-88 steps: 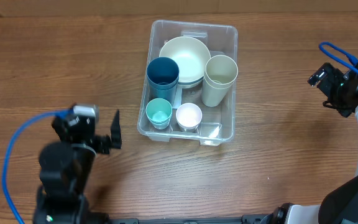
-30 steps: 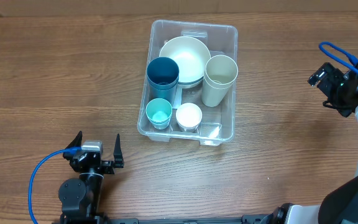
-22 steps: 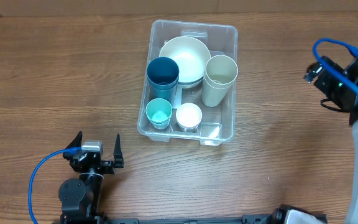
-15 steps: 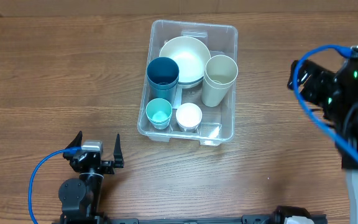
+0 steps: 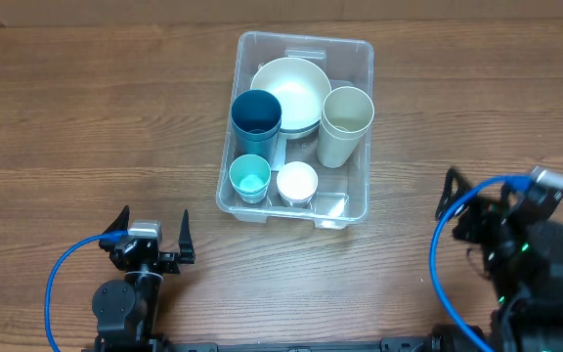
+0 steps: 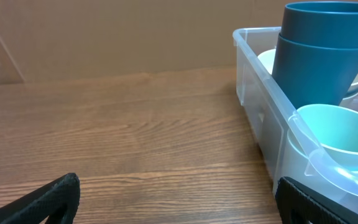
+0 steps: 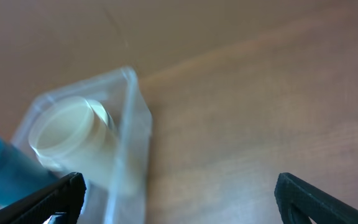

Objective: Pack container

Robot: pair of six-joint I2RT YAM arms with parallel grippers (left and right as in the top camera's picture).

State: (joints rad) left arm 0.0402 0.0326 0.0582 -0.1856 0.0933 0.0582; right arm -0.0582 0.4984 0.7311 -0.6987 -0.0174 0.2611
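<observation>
The clear container (image 5: 301,40) stands mid-table, holding a cream bowl (image 5: 291,90), a dark blue cup (image 5: 255,114), a beige cup (image 5: 348,122), a small teal cup (image 5: 250,178) and a small white cup (image 5: 297,183). My left gripper (image 5: 154,233) is open and empty, low over the table front-left of the container. In the left wrist view (image 6: 179,199) the container wall (image 6: 260,106), the blue cup (image 6: 322,56) and the teal cup (image 6: 340,134) are at the right. My right gripper (image 5: 457,210) is open and empty, right of the container; its view (image 7: 182,193) shows the blurred container (image 7: 132,124).
Blue cables loop round both arms, on the left (image 5: 62,274) and on the right (image 5: 438,244). The wooden table (image 5: 86,117) stretches on both sides of the container. A brown wall (image 6: 104,37) rises behind the table.
My right arm has swung from the far right edge down and inward to the front right. My left arm drew back to the front earlier and has held still since.
</observation>
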